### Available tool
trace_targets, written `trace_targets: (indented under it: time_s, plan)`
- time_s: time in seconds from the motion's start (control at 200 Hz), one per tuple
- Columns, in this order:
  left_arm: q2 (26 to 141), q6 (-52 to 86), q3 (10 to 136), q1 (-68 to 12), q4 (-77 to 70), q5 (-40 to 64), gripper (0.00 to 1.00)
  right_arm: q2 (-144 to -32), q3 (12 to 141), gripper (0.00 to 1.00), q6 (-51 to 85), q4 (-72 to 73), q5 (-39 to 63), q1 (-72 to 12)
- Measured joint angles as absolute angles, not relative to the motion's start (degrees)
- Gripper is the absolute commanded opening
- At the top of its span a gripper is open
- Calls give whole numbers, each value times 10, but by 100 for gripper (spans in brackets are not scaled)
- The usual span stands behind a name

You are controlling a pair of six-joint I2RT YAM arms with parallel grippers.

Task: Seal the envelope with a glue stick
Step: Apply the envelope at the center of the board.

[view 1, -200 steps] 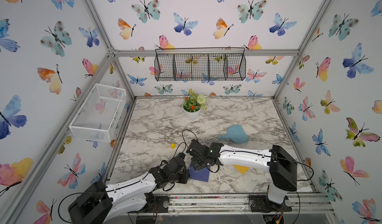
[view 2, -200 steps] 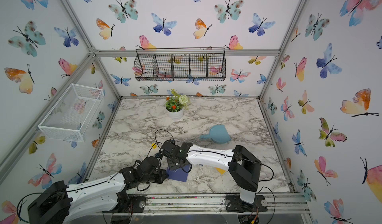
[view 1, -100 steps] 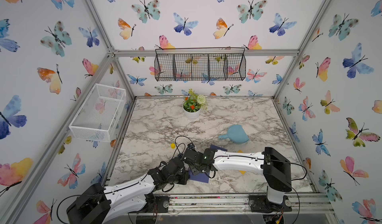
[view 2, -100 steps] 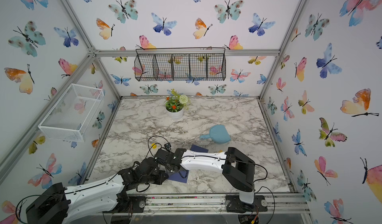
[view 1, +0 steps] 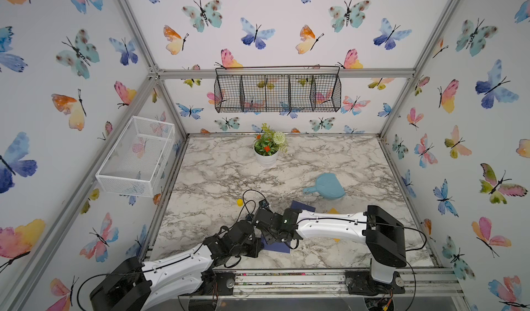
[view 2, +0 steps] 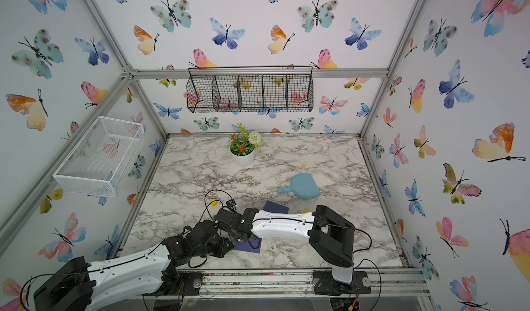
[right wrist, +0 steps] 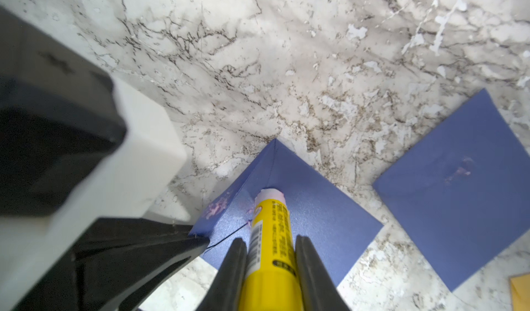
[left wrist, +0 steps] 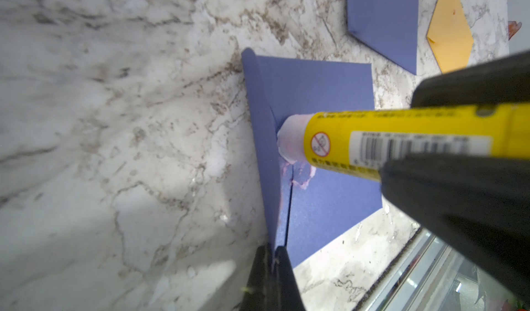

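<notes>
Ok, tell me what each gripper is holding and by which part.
The right gripper clamps the glue stick around its yellow barrel. The left gripper pinches the raised flap of the blue envelope at its edge.

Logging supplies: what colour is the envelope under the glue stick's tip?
Periwinkle blue; the envelope shows best in the right wrist view.

Both top views are bright and evenly lit with soft light. Shadows on the marble table (view 1: 218,163) are faint, and the blue dustpan (view 1: 327,186) casts a soft one toward 5 o'clock. In the left wrist view the blue envelope (left wrist: 315,94) is fairly sharp, the marble beyond it soft and shadowed. The glue stick (left wrist: 344,140) has smeared print, and the right gripper (left wrist: 401,136) is a dark blur.
</notes>
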State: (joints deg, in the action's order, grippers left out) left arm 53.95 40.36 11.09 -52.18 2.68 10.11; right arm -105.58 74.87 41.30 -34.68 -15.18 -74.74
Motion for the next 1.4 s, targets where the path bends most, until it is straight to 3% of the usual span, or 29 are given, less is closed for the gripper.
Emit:
trace_targets:
  time_s: [1.401]
  plan:
    - [508, 406, 96, -519, 36, 97, 0, -1061, 765, 3, 444, -397, -162, -753]
